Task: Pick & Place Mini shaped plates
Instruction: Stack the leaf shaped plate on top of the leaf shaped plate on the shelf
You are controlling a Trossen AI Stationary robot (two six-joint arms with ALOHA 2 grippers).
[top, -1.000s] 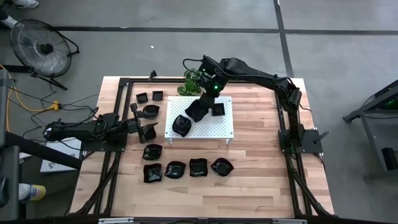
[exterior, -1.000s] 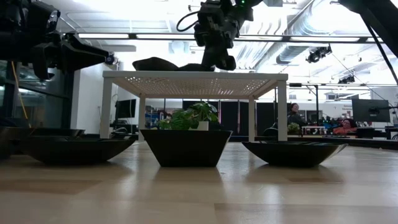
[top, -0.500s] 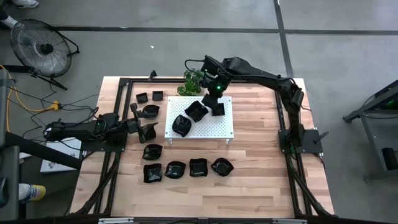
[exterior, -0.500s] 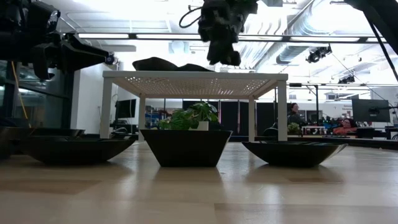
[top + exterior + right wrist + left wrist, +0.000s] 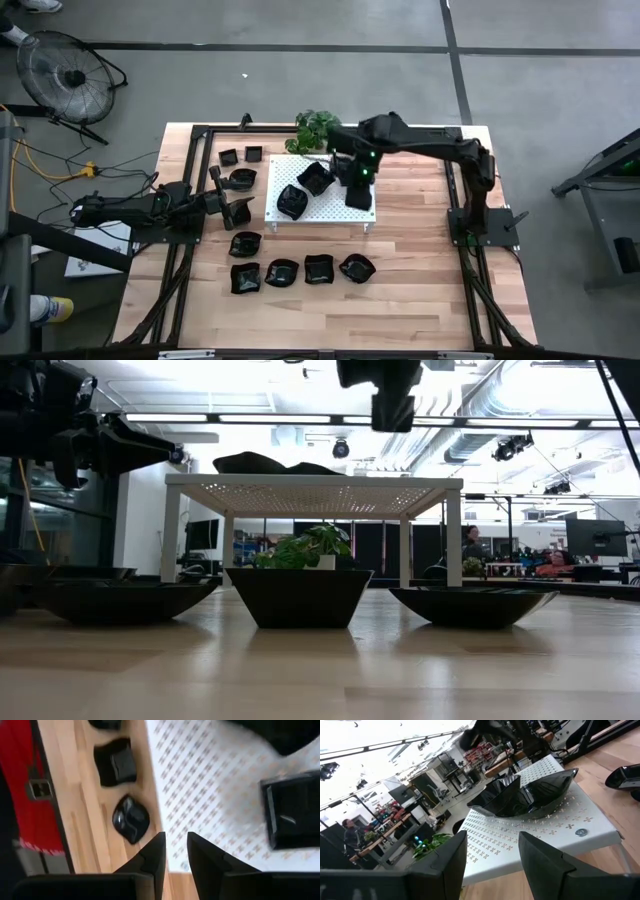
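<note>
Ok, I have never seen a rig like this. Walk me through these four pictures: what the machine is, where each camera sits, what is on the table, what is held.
It is a robot with two dark arms working at a wooden table. One camera looks straight down, one sits at table height, and one rides on each wrist. Small black plates lie on the table; others sit on a raised white board, next to a potted plant. The right pincer hangs over the board, open, holding nothing. The left pincer waits at the table's left side, open and empty too.
</note>
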